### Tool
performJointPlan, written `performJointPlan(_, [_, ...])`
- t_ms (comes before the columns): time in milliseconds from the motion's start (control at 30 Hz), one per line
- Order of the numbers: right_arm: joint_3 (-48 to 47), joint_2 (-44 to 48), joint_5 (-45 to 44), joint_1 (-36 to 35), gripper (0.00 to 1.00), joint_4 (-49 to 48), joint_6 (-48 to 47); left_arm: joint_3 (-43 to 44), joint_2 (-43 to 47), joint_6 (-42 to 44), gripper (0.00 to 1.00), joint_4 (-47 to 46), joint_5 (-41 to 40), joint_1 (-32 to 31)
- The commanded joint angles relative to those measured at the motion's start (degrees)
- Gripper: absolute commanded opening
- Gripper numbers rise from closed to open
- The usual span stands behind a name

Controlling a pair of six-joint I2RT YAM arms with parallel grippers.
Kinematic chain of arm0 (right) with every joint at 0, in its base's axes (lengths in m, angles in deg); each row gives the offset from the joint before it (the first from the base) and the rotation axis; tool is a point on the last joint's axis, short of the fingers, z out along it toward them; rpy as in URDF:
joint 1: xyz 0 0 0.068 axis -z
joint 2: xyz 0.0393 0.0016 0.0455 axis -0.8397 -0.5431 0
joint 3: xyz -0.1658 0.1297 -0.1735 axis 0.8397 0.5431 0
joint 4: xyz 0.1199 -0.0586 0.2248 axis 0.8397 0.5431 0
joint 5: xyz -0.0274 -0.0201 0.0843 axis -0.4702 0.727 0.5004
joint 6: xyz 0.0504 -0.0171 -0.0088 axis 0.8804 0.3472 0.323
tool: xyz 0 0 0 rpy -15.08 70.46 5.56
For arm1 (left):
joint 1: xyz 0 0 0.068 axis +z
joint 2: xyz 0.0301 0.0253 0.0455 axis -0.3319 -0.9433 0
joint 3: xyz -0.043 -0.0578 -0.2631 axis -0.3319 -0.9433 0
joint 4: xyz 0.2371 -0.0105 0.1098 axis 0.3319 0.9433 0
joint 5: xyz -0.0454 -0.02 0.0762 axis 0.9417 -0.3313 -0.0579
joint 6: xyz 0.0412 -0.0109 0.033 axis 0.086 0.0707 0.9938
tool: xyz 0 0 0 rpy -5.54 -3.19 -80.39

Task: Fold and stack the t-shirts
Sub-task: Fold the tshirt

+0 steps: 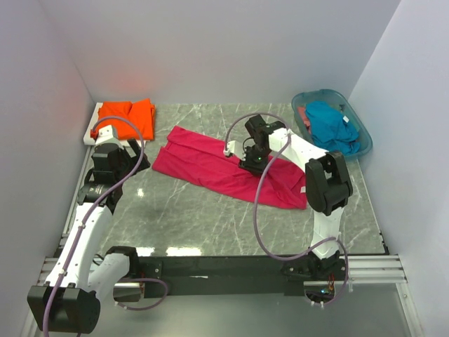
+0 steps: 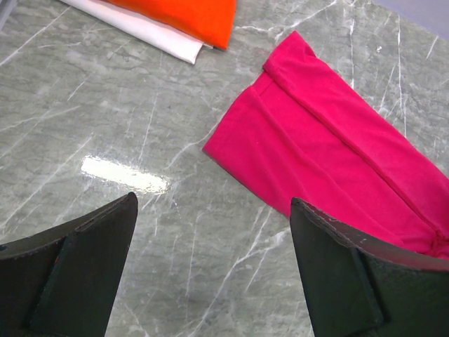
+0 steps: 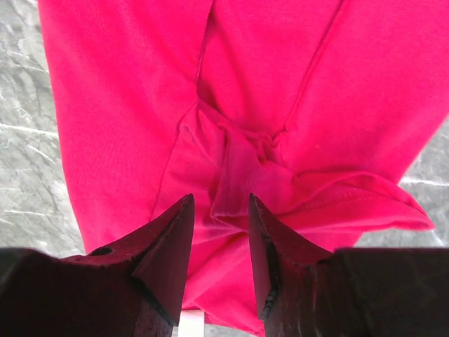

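The magenta-red t-shirt (image 1: 210,165) lies spread across the middle of the marble table as a long folded band (image 2: 330,147). My right gripper (image 1: 254,163) is down on its right part. In the right wrist view its jaws (image 3: 220,198) stand partly open astride a raised bunch of magenta cloth (image 3: 238,175), and a white label (image 3: 189,324) peeks out below. An orange t-shirt (image 1: 128,116) lies folded at the back left. A teal-blue t-shirt (image 1: 330,123) sits in the basket. My left gripper (image 2: 213,200) hangs wide open over bare marble, left of the magenta shirt.
The orange shirt rests on a folded white t-shirt in the back left corner. A translucent teal basket (image 1: 364,145) stands at the back right. White walls close in the table on three sides. A cable (image 1: 258,210) loops from the right arm.
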Motion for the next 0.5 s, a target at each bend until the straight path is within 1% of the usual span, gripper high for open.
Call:
performJointPlan(0, [-2.3, -0.4, -1.5, -0.7, 0.44, 0.0, 0.6, -0.1, 0.6, 0.8, 0.95, -1.3, 0.9, -0.1])
performJointPlan(167, [-2.8, -1.6, -2.4, -0.7, 0.44, 0.4, 0.5, -0.1, 0.6, 0.8, 0.95, -1.4, 1.0, -0.1])
performJointPlan(267, [-3.6, -2.6, -2.8, -0.6, 0.38, 1.1, 0.5, -0.1, 0.6, 0.8, 0.95, -1.3, 1.0, -0.1])
performJointPlan(333, [-3.9, -3.0, -2.9, -0.7, 0.38, 1.4, 0.5, -0.1, 0.6, 0.8, 0.95, -1.3, 1.1, -0.1])
performJointPlan(433, [-4.1, -3.3, -3.4, -0.7, 0.33, 1.1, 0.6, -0.1, 0.7, 0.8, 0.95, -1.4, 0.8, -0.1])
performJointPlan(467, [-4.2, -3.3, -3.5, -0.7, 0.28, 1.0, 0.6, -0.1, 0.7, 0.8, 0.95, -1.4, 0.9, -0.1])
